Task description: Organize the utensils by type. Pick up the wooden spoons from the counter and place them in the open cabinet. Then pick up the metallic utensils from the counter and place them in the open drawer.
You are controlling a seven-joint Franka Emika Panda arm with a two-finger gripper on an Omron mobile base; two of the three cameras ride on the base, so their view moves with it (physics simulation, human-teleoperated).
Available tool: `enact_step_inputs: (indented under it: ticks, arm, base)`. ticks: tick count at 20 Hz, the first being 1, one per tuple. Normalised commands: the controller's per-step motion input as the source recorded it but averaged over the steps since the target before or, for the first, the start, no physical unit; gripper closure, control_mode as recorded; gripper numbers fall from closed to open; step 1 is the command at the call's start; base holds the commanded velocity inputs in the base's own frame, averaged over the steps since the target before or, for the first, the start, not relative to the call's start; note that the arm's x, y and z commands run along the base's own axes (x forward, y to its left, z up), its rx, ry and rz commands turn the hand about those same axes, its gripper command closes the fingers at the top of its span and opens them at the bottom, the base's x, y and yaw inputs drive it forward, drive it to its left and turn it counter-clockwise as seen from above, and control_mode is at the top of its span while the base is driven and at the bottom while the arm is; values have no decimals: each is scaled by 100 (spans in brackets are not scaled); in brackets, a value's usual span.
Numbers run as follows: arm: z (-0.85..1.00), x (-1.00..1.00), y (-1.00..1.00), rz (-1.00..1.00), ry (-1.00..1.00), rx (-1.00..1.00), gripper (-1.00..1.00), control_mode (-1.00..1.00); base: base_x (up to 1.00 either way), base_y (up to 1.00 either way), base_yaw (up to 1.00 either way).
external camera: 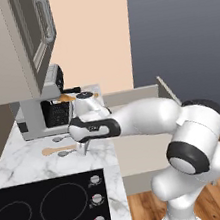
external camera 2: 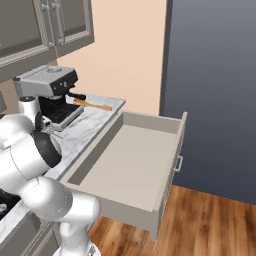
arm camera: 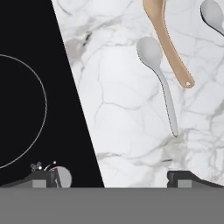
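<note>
Hovering over the counter (arm camera: 131, 131) right now, just past the edge of the black cooktop (arm camera: 30, 87), camera pointed straight down at the marble. Gripper (arm camera: 113, 177) spread wide, fingertips far apart, nothing between them. Directly ahead of the fingers: a slim metal spoon (arm camera: 157, 83), bowl away from the hand, handle trailing back toward it. Just beside it, nearly touching along the handle, a wooden spoon (arm camera: 168, 41) running out of the top of the hand view. Another silver spoon (arm camera: 213, 15) peeking in at the far corner, beyond the wooden one.

From the left base camera, the arm stretched low across the counter in front of the coffee machine (external camera: 41, 111), the wooden spoon (external camera: 55, 150) and a metal one (external camera: 66, 153) lying between that machine and the cooktop. A second wooden spoon (external camera 2: 92, 105) resting beside the coffee machine, near the back wall. Wall cabinet (external camera: 33, 33) closed above the machine; drawer (external camera 2: 130, 160) pulled out to the right of the counter, inside bare.

Looks like the very first pick, wooden spoons being first by the task. Next: shifting sideways to centre over the wooden handle, lining the open fingers across it, then dropping down and closing. Worth watching: the metal spoon so close, easy to nudge or pinch along with it.
</note>
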Motion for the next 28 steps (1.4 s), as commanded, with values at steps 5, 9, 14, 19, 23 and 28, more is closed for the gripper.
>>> enact_step_inputs:
  ticks: [5,9,14,19,23,28]
  arm:
    - [-20,8,6,0,-2,0,-100,-100]
    - [-1,12,0,0,-4,0,-100,-100]
    - [-8,16,0,0,-7,0,-100,-100]
    - [-15,24,0,0,-2,0,-100,-100]
    - [-14,24,0,0,0,0,-100,-100]
    - [-15,9,2,0,0,0,-100,-100]
  base:
    - [0,0,0]
    - [0,0,0]
    - [0,0,0]
    - [0,0,0]
    - [0,0,0]
    - [0,0,0]
